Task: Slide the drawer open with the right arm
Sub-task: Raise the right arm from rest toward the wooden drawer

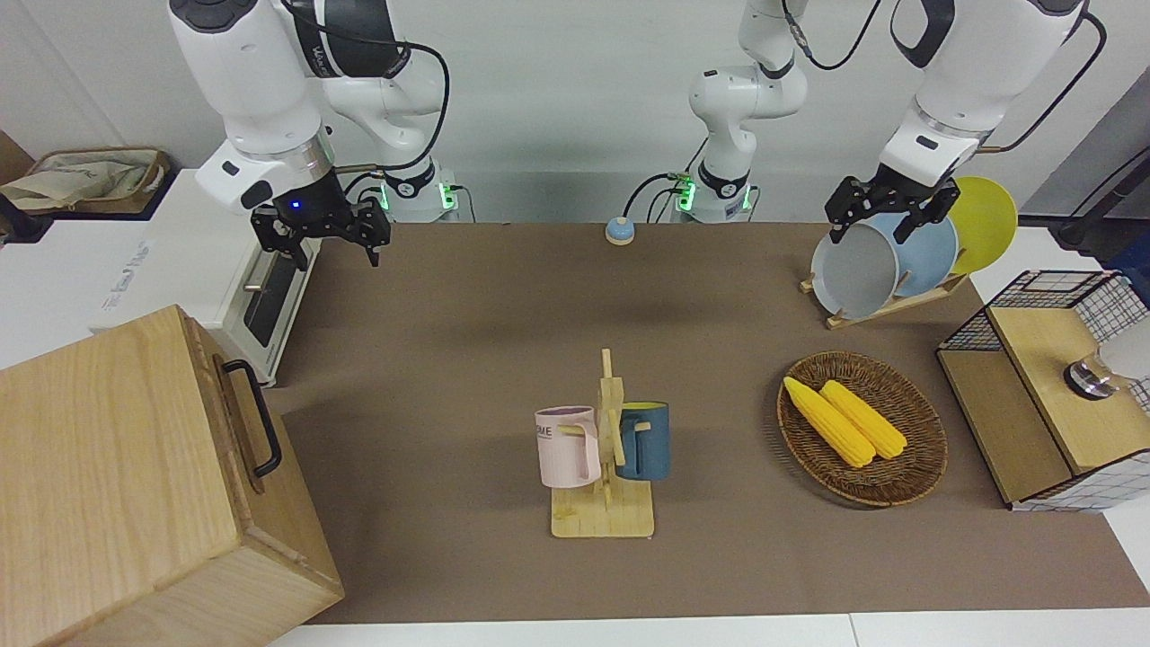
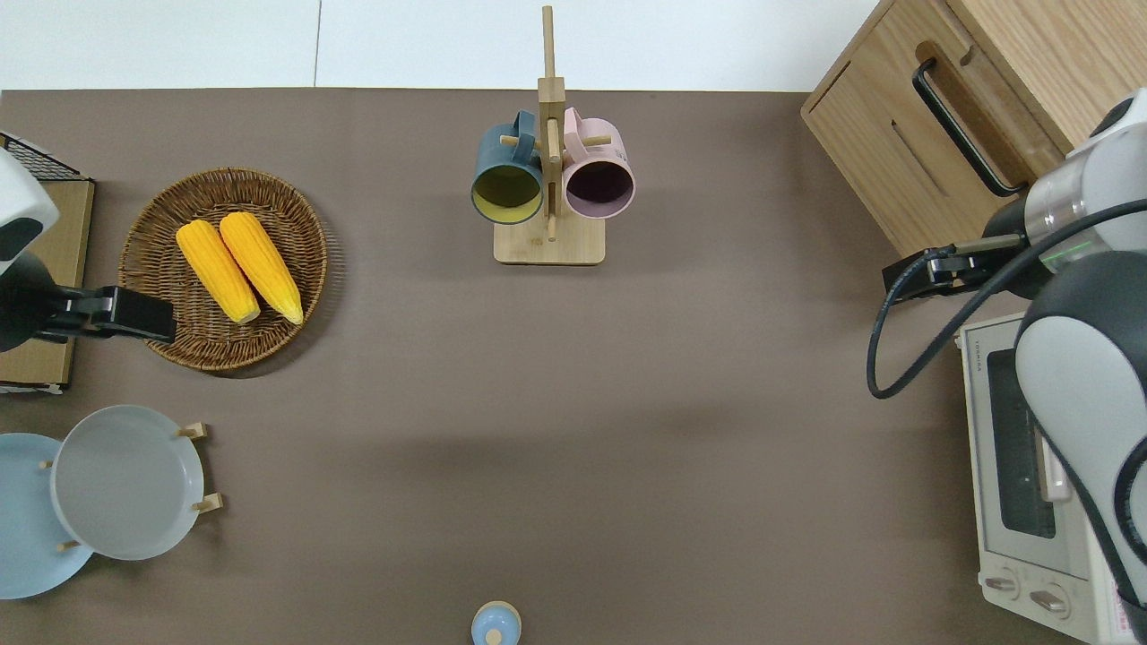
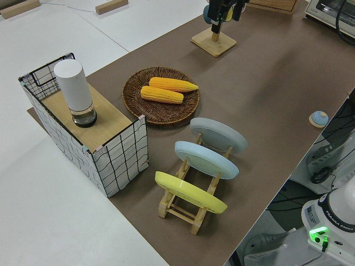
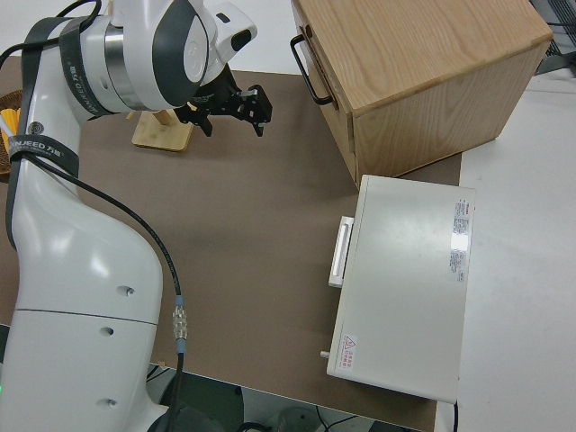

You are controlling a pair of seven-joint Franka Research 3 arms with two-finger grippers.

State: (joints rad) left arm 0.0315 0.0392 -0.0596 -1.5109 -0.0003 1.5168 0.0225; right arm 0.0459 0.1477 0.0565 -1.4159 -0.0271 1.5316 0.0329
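The big light-wood cabinet [image 1: 117, 485] stands at the right arm's end of the table. Its wide shallow drawer [image 2: 981, 94] looks shut, and its black bar handle [image 1: 256, 415] faces the table's middle; the handle also shows in the overhead view [image 2: 963, 125] and the right side view [image 4: 310, 72]. My right gripper [image 1: 334, 244] is open and empty, up in the air with its blue wrist light on. The overhead view shows it [image 2: 914, 273] over the mat just off the cabinet's corner nearest the robots, apart from the handle. It also shows in the right side view [image 4: 232, 110]. My left arm is parked, its gripper [image 1: 876, 223] open.
A white toaster oven [image 1: 260, 296] stands beside the cabinet, nearer to the robots. A mug rack [image 1: 604, 449] with two mugs stands mid-table. A basket [image 1: 862, 427] of corn, a plate rack [image 1: 885, 261] and a wire-mesh cabinet [image 1: 1042, 395] are toward the left arm's end.
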